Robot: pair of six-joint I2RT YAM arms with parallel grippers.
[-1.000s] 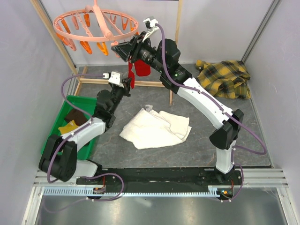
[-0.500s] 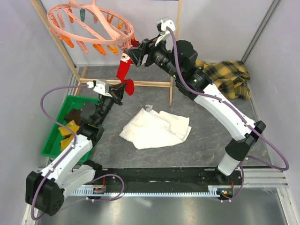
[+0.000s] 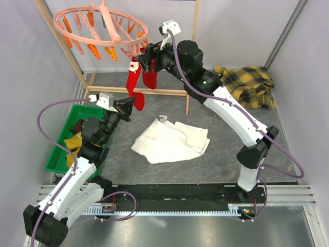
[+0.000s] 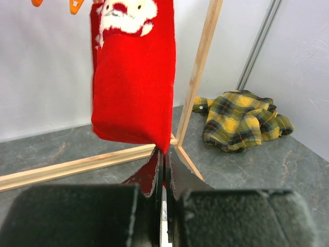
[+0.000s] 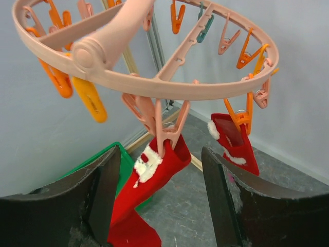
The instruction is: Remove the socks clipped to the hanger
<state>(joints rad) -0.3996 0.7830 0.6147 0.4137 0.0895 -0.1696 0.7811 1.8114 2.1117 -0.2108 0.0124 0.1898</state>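
**A:** Which step is this?

**B:** Pulling one off, I'd judge. The left pincer (image 3: 131,104) is pressed together on the heel of a red sock (image 3: 134,77). The sock's cuff is held in a pink clip (image 5: 172,128) on the right rim of the hanger (image 3: 105,27), up at the far left.

**A:** And the other arm?

**B:** The right pincer (image 3: 141,58) is spread and holds nothing, just beside that clip. A second red sock (image 5: 234,139) hangs from an orange clip (image 5: 245,116) next along the ring.

**A:** What does the next move call for?

**B:** Either a steady pull down and toward the near left, until the cuff slips free, or the right fingers squeezing the clip open. A bare tug would likely swing the ring.

**A:** Poses?

**B:** The left arm stretches up and away from its base, wrist tipped upward. The right arm reaches high, far and left over the table (image 3: 216,154), wrist level with the ring.

**A:** Any socks already off?

**B:** The green bin (image 3: 55,165) at the near left seems to hold a brown sock (image 3: 76,127) and a mustard sock (image 3: 72,141). They show too small to be sure.
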